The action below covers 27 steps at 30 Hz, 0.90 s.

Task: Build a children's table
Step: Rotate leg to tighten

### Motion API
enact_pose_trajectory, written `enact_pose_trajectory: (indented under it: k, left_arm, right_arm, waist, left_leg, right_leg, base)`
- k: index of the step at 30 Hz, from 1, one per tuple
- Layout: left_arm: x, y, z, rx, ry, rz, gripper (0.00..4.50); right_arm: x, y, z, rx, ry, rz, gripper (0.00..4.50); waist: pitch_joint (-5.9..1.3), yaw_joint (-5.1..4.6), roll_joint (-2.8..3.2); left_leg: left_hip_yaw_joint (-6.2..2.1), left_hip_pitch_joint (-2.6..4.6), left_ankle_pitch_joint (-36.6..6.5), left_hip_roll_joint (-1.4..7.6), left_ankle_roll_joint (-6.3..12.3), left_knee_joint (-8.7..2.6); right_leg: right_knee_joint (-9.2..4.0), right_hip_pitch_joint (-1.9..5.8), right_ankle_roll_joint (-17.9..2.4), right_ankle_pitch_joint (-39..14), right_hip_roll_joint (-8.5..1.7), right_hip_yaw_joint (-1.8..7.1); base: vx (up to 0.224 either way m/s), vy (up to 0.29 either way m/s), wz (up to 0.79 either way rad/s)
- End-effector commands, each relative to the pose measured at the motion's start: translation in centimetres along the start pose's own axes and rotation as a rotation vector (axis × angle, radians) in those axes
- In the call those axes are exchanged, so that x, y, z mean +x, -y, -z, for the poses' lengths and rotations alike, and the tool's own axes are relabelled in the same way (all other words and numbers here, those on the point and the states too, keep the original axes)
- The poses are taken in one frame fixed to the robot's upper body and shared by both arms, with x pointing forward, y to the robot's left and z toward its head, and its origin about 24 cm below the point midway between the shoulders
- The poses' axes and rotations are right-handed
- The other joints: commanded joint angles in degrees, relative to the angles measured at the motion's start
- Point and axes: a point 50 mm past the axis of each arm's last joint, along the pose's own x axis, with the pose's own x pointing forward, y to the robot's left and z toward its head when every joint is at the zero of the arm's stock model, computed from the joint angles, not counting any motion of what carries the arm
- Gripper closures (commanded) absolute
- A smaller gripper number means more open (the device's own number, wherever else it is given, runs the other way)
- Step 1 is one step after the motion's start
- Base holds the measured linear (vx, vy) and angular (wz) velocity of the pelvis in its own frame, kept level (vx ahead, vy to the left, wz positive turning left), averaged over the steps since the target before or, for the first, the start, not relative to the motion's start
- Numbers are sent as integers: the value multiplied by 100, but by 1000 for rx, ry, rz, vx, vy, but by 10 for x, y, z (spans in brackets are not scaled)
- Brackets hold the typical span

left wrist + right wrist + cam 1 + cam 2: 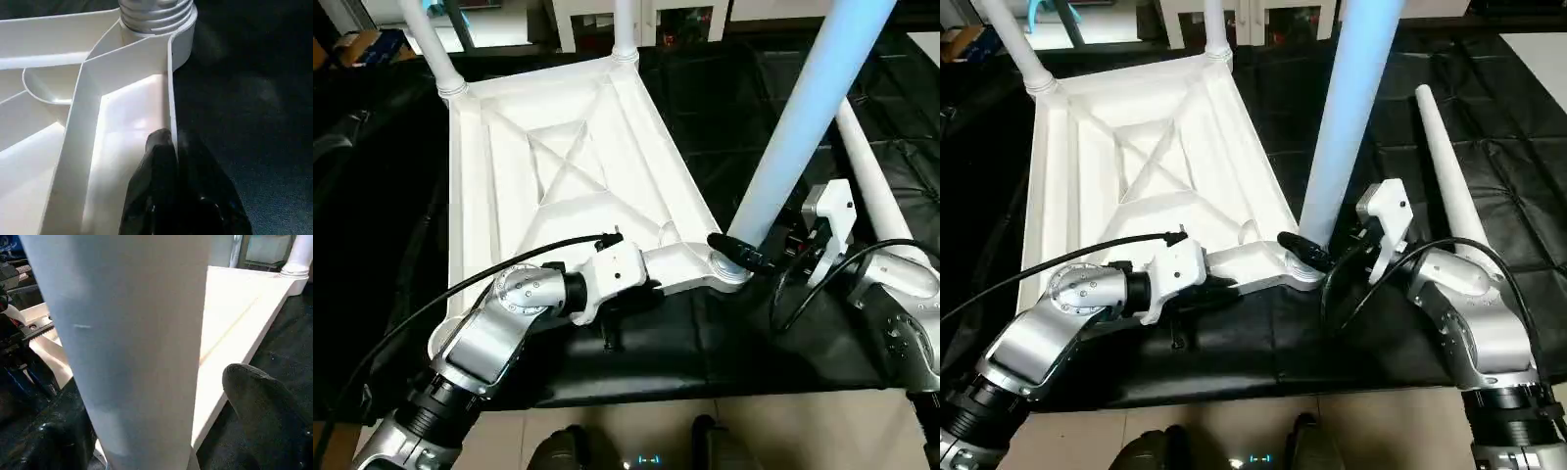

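The table top (pixel 558 166) has its rim pinched by the left tool (pixel 173 161); the right tool (pixel 146 431) straddles a standing leg (pixel 1347 117), spread wide.

- A black, creased fabric sheet (pixel 773 108) covers the work surface, its near edge ending above the floor.
- Pale beige smooth floor (pixel 783 431) runs along the near side below that sheet.
- White furniture with square frames (pixel 1263 20) stands at the far side, beyond the sheet.
- A brown cardboard box (pixel 362 44) sits at the far left corner.
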Motion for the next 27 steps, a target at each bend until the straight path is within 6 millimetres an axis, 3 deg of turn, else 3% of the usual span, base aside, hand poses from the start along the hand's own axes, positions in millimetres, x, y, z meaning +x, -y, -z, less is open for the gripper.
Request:
enact_pose_trajectory:
  k: [1,7,13,16,18,20,21,23,26,27]
  left_arm:
    - [1,6,-1,3,23,42,450]
    - [1,6,0,5,16,48,450]
    - [2,7,2,1,-9,46,450]
    - [3,6,3,-2,-22,36,450]
    - [7,5,3,-12,-35,17,450]
    - [13,5,1,-32,-44,4,450]
    - [13,5,1,-32,-44,4,450]
    - [20,3,-2,-51,-61,-34,450]
    - [34,-5,-7,-93,-93,-155,450]
    - [45,-10,-13,-159,-107,-266,450]
  right_arm:
    - [2,-1,0,20,-2,-28,85]
    - [5,-1,5,35,-13,-26,131]
    - [13,0,14,46,-59,54,189]
    - [17,1,20,56,-91,114,205]
    - [23,5,30,102,-128,234,229]
    - [28,11,43,154,-180,405,233]
    - [28,11,43,154,-180,405,237]
    - [32,19,54,162,-218,589,244]
    - [39,24,62,201,-216,736,247]
    - [47,27,65,258,-194,838,247]
  waist:
    - [-453,-12,-103]
    - [-472,-6,-91]
    - [-459,-20,-90]
    - [-434,-43,-95]
    - [-442,-53,-101]
    - [-415,-87,-111]
    - [-396,-117,-108]
    - [-392,-172,-93]
    - [-382,-228,-91]
    - [-392,-220,-106]
  left_leg:
    - [81,79,-742,-10,789,-301]
    - [81,70,-526,-18,892,-279]
    - [77,68,-650,-17,782,-290]
    - [74,55,-841,-28,648,-309]
    - [81,77,-966,-28,558,-313]
    - [66,35,-1064,-51,415,-334]
    - [58,48,-1270,-56,289,-351]
    - [46,54,-1468,-60,139,-364]
    - [30,51,-1684,-86,-4,-371]
    - [37,90,-1813,-92,1,-364]
  right_leg:
    - [-226,393,-1506,-979,-4,78]
    - [-194,399,-1607,-645,4,69]
    - [-205,398,-1561,-828,3,71]
    - [-234,392,-1465,-1172,-4,74]
    - [-254,374,-1405,-1352,-3,82]
    - [-266,374,-1300,-1622,0,75]
    - [-296,352,-1172,-1988,-2,71]
    - [-326,331,-1016,-2289,-7,74]
    - [-365,307,-884,-2574,-1,57]
    - [-401,293,-819,-2658,7,56]
  base:
    - [0,0,0]
    - [0,0,0]
    - [0,0,0]
    - [0,0,0]
    - [0,0,0]
    - [0,0,0]
    - [0,0,0]
    - [0,0,0]
    - [0,0,0]
    - [0,0,0]
